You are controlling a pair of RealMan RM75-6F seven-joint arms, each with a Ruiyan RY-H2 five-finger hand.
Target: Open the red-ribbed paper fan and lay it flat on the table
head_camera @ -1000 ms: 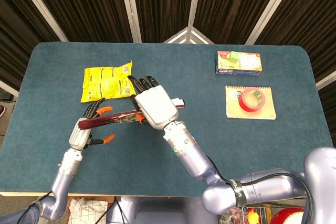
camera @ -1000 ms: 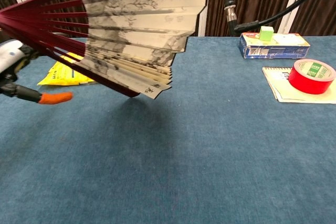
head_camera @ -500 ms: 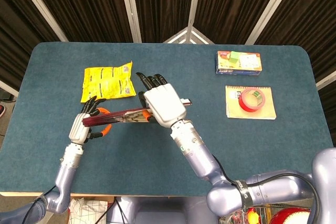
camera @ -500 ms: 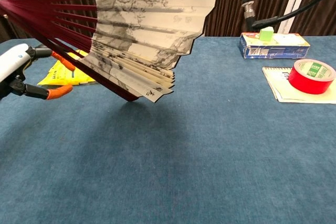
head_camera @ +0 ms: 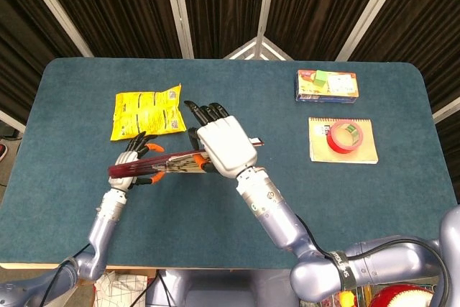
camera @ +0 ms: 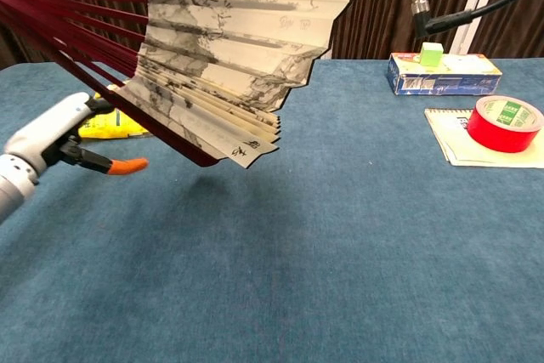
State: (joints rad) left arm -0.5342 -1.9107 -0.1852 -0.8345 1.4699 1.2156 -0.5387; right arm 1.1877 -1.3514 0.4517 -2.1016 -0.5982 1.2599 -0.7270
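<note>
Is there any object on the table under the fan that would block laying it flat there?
Nothing visible does. The fan is held above bare blue table. The yellow packet lies just behind it, and the red tape is far off to the side.

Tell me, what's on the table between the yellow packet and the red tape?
Only bare blue table lies between the yellow packet and red tape; the head view shows it.

Surface: table point(head_camera: 215, 249) covered in dark teal carpet-like fabric.
Far left: yellow snack packet point(head_camera: 146, 112), laid flat.
Far right: blue box point(head_camera: 326, 85), small green block point(head_camera: 320, 75) seen on top.
Near right: spiral notepad point(head_camera: 343, 140), lying flat; red tape roll point(head_camera: 346, 136) rested on it.
</note>
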